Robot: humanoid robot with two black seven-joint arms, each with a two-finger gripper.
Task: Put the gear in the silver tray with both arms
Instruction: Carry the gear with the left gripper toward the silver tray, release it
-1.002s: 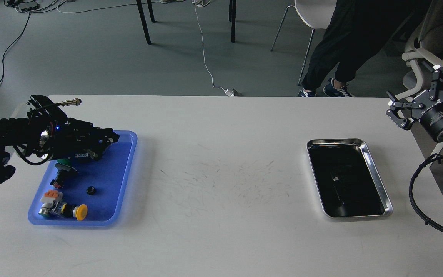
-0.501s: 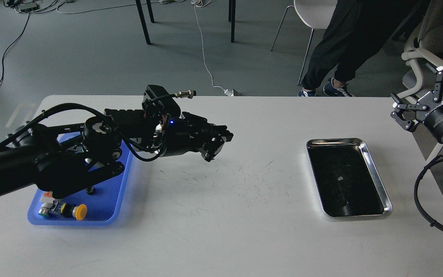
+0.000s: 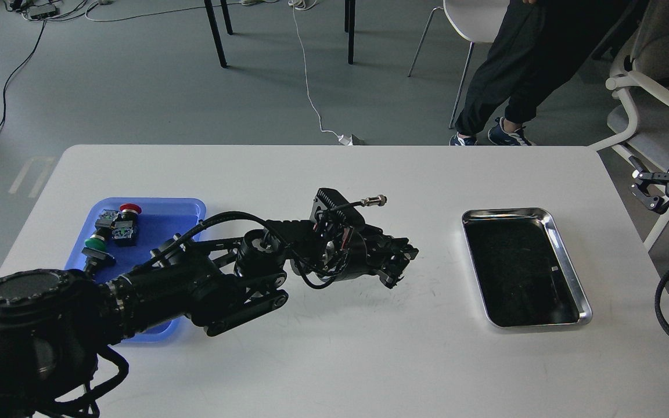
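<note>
The silver tray [image 3: 570,274] lies empty on the right side of the white table, its dark bottom bare. My left arm reaches from the lower left across the table's middle. Its gripper [image 3: 399,270] hangs low over the table, a hand's width left of the silver tray. Its fingers are dark and close together, and I cannot tell if they hold anything. My right gripper [image 3: 668,154] is open and empty off the table's right edge, above and right of the tray. No gear shows.
A blue plastic tray [image 3: 160,217] sits at the left, partly hidden by my left arm, with a red push-button [image 3: 129,208] and a green one [image 3: 95,244] in it. A person's legs [image 3: 520,64] and chairs stand beyond the far table edge.
My left arm has swung right from the blue tray to the table's middle, nearer the silver tray. My right gripper has drawn back to the right and down, off the table edge.
</note>
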